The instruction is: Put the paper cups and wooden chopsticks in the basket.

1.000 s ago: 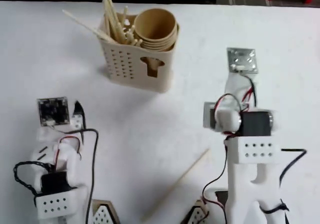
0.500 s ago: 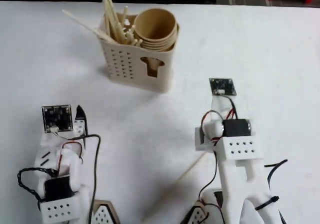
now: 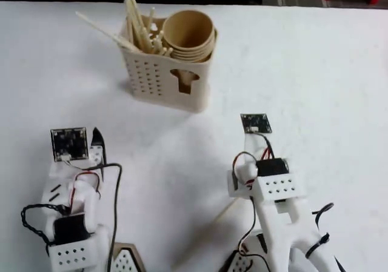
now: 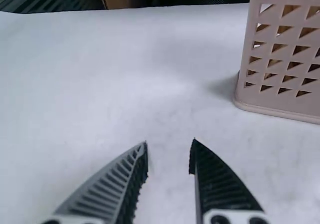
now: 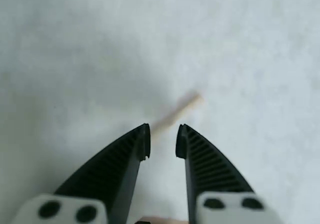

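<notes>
Near the front of the table (image 3: 327, 72), one loose wooden chopstick (image 3: 225, 210) lies flat, well apart from the basket (image 3: 167, 81). The basket already holds the stacked paper cups (image 3: 189, 33) and a bundle of chopsticks (image 3: 138, 26). We judge the step in hand to be the pickup of this last piece. The right gripper (image 5: 162, 139) hangs above it, jaws narrowly parted, with the stick's end showing between the tips. The left gripper (image 4: 167, 156) is also slightly parted, holds nothing, and sits over bare table near the basket. For the next move we advise lowering the right gripper until its jaws straddle the stick, then closing. A thin stick lying flat may roll or slip.
</notes>
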`<state>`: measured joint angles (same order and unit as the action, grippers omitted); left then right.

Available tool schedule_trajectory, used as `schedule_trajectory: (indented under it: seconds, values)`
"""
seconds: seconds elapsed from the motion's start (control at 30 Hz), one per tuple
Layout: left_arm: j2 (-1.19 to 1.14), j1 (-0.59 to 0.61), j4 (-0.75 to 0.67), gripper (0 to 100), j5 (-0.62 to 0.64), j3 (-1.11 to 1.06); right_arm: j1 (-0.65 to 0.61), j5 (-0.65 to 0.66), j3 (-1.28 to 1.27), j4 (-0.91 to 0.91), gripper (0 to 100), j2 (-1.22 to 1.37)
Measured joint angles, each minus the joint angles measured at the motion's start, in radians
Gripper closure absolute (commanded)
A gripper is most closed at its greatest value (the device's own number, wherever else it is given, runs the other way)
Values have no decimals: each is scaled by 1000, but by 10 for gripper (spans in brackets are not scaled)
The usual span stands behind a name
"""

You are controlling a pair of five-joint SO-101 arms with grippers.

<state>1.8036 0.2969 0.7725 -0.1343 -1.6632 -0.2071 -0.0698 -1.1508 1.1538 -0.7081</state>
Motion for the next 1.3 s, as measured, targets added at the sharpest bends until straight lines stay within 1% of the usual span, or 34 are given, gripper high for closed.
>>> schedule_trajectory:
  seconds: [0.1,0.2,0.3,0.37,0.47,0.53,0.73,0.8,0.93,1.03,1.17,1.3]
  values:
    - [0,0,0,854,0,0,0,-2,0,-46,896,74]
    - [0,0,0,854,0,0,0,-3,0,-121,897,201]
    - [0,0,0,854,0,0,3,-34,9,-184,901,296]
    - [0,0,0,854,0,0,3,-57,26,-186,908,331]
    - [0,0,0,854,-34,0,3,-66,52,-175,991,354]
    - [0,0,0,854,-55,-2,6,-68,57,-175,973,359]
    - [0,0,0,854,-64,-3,40,-69,112,-172,981,385]
    - [0,0,0,854,-64,-3,49,-89,160,-172,981,387]
    - [0,0,0,854,-68,-3,52,-157,321,-100,981,387]
    - [0,0,0,854,-71,-3,49,-181,462,-18,981,387]
    - [0,0,0,854,-71,-3,9,-193,655,95,981,387]
    - [0,0,0,854,-71,-3,-64,-221,853,178,981,387]
